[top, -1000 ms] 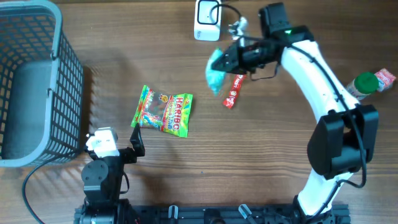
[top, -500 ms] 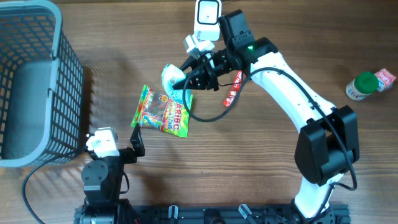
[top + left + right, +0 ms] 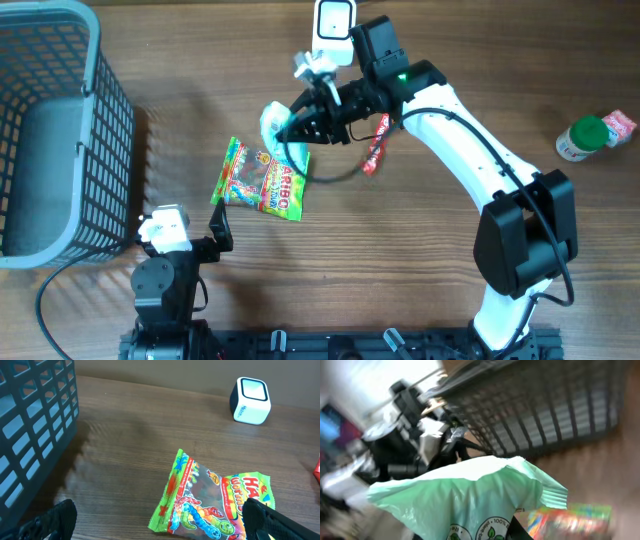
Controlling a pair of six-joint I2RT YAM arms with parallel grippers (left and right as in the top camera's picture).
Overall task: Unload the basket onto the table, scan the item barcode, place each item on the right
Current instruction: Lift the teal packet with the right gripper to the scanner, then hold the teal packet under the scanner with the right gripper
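My right gripper [image 3: 298, 124] is shut on a mint-green packet [image 3: 275, 124] and holds it in the air, just below and left of the white scanner [image 3: 332, 30]. In the right wrist view the green packet [image 3: 470, 497] fills the lower frame and hides the fingertips. Its printed leaf logo faces the camera, and I see no barcode. Under the packet a Haribo bag [image 3: 262, 178] lies flat on the table. My left gripper [image 3: 160, 530] rests low and open at the table's front, with the Haribo bag [image 3: 220, 502] just beyond its fingers.
A grey mesh basket [image 3: 95, 130] stands at the far left. A red snack stick [image 3: 376, 145] lies under the right arm. At the right edge there is a green-capped bottle [image 3: 583, 137]. The scanner [image 3: 251, 401] also shows in the left wrist view.
The right arm swung left with the green packet, from right of the scanner to above the Haribo bag's top edge. In the last half second it barely shifted. The left arm stayed still.
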